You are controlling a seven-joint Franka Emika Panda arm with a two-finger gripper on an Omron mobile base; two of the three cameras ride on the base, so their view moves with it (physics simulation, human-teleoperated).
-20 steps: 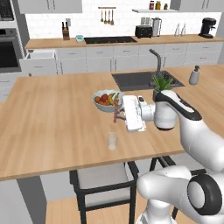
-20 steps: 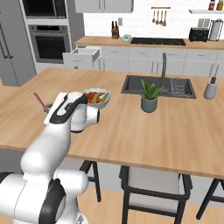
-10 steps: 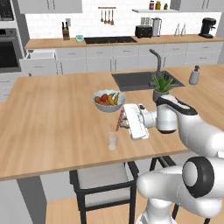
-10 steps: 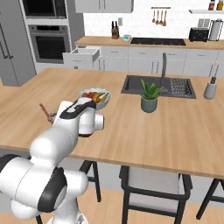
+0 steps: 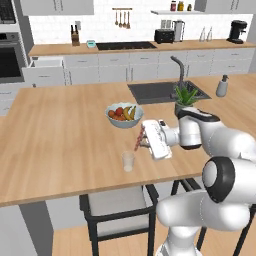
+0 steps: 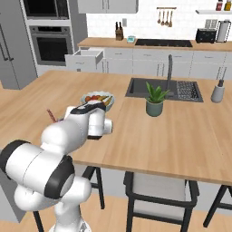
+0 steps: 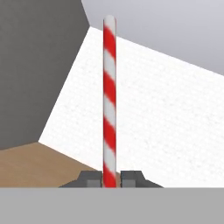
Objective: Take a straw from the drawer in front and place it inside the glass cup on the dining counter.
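Gripper: the gripper (image 7: 111,177) is closed on the straw's lower end, one dark finger tip on each side of it, as the hand view shows; in the left base view the white hand sits above the near part of the dining counter (image 5: 60,145).
Straw: the straw (image 7: 109,96), red with pale stripes, stands straight up from between the fingers in the hand view; in the left base view it (image 5: 138,140) slants beside the hand, above and just right of the glass cup, apart from it.
Glass cup: the glass cup (image 5: 128,161) stands upright near the counter's front edge.
Fruit bowl: the grey fruit bowl (image 5: 123,114) sits behind the cup.
Potted plant: the potted plant (image 6: 155,99) stands by the sink (image 6: 161,88).
Drawer: the drawer (image 6: 85,58) is pulled open in the far wall cabinets.
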